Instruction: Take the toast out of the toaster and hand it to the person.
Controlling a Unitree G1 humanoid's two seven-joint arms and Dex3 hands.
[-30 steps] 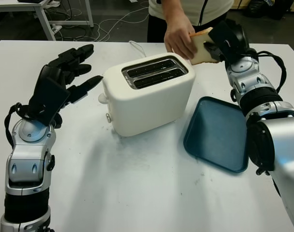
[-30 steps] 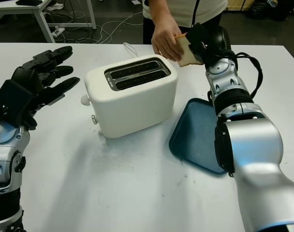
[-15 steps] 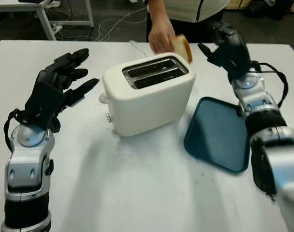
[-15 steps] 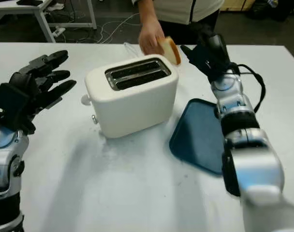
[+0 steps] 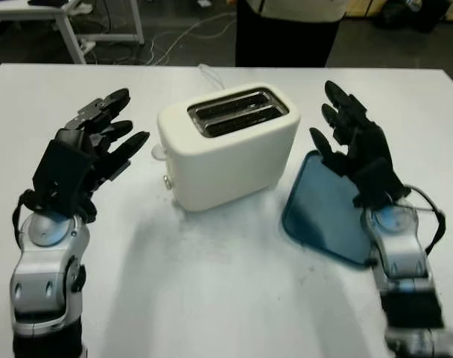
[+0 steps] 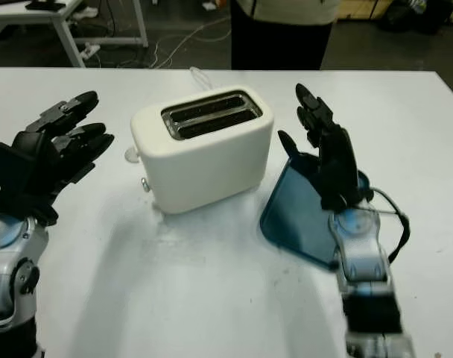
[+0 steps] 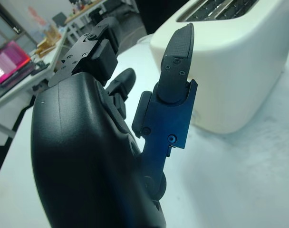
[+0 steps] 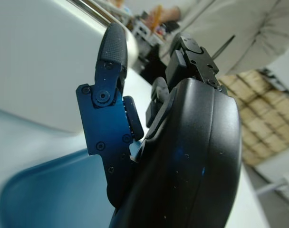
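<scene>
Standing at the middle of your white bench [image 5: 211,298], the cream toaster [image 5: 226,145] shows two slots [image 5: 238,112] in its top, both dark, and you can make out no toast in them or anywhere else on the bench. Your left robot hand [image 5: 85,153] is raised over the bench on the toaster's left side, near it but apart from it, open and holding nothing; in the left wrist view one black finger [image 7: 175,61] points up in front of the toaster's [image 7: 235,61] pale side wall. Your right robot hand [image 6: 327,153] is raised on the toaster's right side, likewise open and holding nothing, and it hangs over the dark blue tray [image 5: 316,216] that lies flat on the bench just beside the toaster. In the right wrist view that hand's finger [image 8: 111,61] stands before the toaster's wall, with the blue tray [image 8: 44,190] below it. A white cord [image 5: 208,73] trails from behind the toaster toward the far edge of the bench. A person [image 5: 286,30] in dark trousers and a light top stands at that far edge, behind the toaster; you can see one of the person's hands at the top of the right wrist view, holding the toast. Beyond, another table's [image 5: 62,15] legs and loose cables [image 5: 174,37] lie on the floor.
</scene>
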